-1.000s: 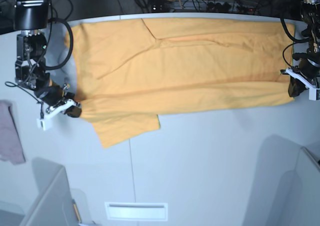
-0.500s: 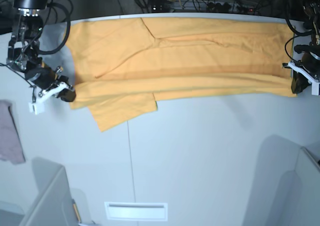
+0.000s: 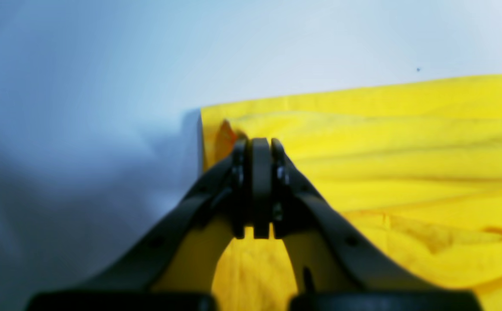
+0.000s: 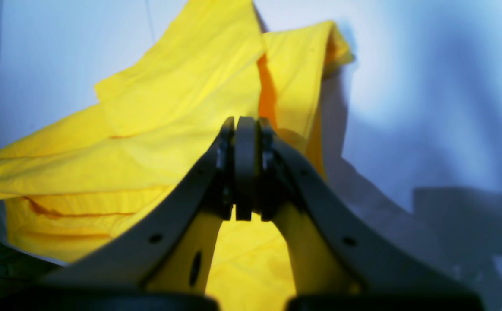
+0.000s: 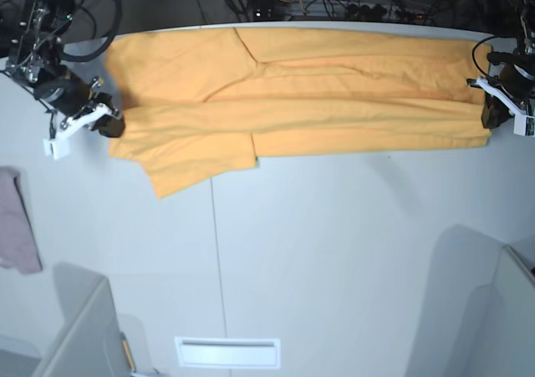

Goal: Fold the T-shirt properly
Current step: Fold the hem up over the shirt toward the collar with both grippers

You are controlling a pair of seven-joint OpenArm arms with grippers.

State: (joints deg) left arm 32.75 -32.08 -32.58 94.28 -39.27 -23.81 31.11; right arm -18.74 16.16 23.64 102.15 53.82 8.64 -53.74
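Note:
The orange-yellow T-shirt (image 5: 301, 84) lies spread across the far side of the table, its near long edge doubled back over the body and a sleeve (image 5: 196, 164) sticking out toward the front at the right. My left gripper (image 5: 493, 119) is shut on the shirt's edge at the left end; the left wrist view shows its jaws closed on a fold of the cloth (image 3: 363, 142). My right gripper (image 5: 109, 124) is shut on the shirt's edge at the right end; the right wrist view shows its jaws closed on the cloth (image 4: 177, 116).
A small pinkish-grey cloth (image 5: 17, 222) lies at the right table edge. Grey bins stand at the near left (image 5: 79, 331) and near right (image 5: 501, 310). A white slot plate (image 5: 227, 352) sits near the front. Cables and equipment crowd the back edge (image 5: 334, 5).
Both grippers have carried the shirt's near edge farther toward the back of the table, folding it over the body. The sleeve has followed.

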